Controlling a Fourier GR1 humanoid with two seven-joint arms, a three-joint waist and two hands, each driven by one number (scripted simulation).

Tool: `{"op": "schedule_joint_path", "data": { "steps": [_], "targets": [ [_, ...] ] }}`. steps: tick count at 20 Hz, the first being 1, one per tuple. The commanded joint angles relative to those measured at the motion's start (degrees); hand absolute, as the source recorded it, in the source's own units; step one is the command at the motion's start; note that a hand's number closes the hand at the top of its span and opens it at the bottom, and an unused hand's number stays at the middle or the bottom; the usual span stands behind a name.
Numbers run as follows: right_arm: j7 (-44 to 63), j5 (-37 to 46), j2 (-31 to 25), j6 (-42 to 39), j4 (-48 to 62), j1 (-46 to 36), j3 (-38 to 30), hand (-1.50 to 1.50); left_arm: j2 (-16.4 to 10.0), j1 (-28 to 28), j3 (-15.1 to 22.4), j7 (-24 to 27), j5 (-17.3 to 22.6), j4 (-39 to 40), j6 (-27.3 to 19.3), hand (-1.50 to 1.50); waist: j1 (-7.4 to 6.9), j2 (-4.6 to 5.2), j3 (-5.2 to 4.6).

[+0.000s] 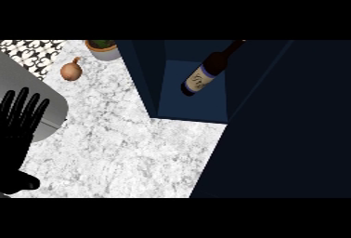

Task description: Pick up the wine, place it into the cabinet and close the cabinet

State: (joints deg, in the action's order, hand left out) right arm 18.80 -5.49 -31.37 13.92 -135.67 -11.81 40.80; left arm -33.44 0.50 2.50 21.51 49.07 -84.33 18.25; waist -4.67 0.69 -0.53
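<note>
One wine bottle already stands inside the open dark-blue cabinet, on its blue floor, with its neck toward the view's top right and no hand on it. The step left, as I judge it, is shutting the door. The wide dark panel at the right looks like the swung-out door, though I cannot tell its hinge side. To do it well, push with flat fingers near the panel's free edge and follow its arc to the frame, staying off the bottle. The right hand shows nowhere. The left hand rests at the view's left edge, fingers straight and spread, holding nothing. A broad bare stretch of marbled bench lies between it and the cabinet. An onion and a potted plant sit well back, near the bench's far edge.
</note>
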Motion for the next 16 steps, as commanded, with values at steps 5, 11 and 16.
{"op": "schedule_joint_path", "data": {
  "steps": [5,11,16],
  "targets": [
    [13.57,-1.69,24.82,5.13,17.84,-25.11,1.18,1.5,-2.11,-1.45,-3.11,-1.43,2.43,3.31,2.64,-1.5,1.41,-0.33,0.16],
    [16.67,-6.2,31.1,9.58,34.07,-42.59,-5.77,1.5,-3.23,2.02,-6.64,-0.08,3.36,5.6,6.52,-1.5,2.64,-0.58,0.39],
    [8.4,-12.34,31.29,10.07,44.4,-45.0,-9.08,1.5,1.08,3.84,-4.72,0.23,-0.72,2.51,3.13,-1.5,3.24,-0.59,0.5]
  ]
}}
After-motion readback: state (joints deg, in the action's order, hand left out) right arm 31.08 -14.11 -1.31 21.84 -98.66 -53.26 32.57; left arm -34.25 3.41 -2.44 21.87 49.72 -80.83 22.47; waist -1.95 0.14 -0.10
